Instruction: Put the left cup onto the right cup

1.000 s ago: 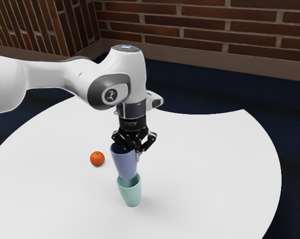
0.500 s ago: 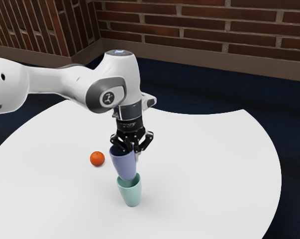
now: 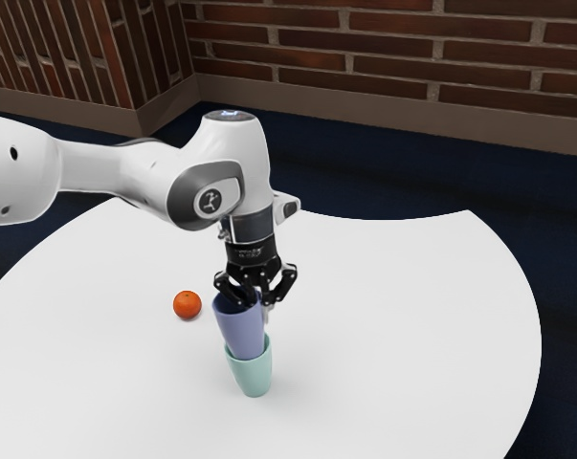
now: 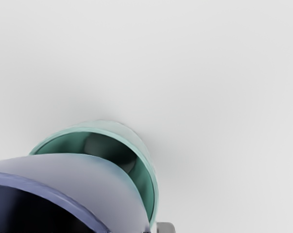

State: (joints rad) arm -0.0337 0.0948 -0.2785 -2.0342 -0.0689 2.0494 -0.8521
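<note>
The claw (image 3: 255, 295), nearly closed, pinches the rim of the purple cup (image 3: 240, 328), which hangs tilted just below it. The cup's base sits inside the green cup (image 3: 250, 371) underneath (nested, not yet released) on the counter (image 3: 412, 316).

My arm (image 3: 116, 177) reaches in from the exterior view's left, bent at the elbow; the last link drops straight down, so the claw (image 3: 255, 296) hangs vertical; its fingers stand close together, pinching the rim wall of the purple cup (image 3: 240, 327) just beneath the claw.
</note>
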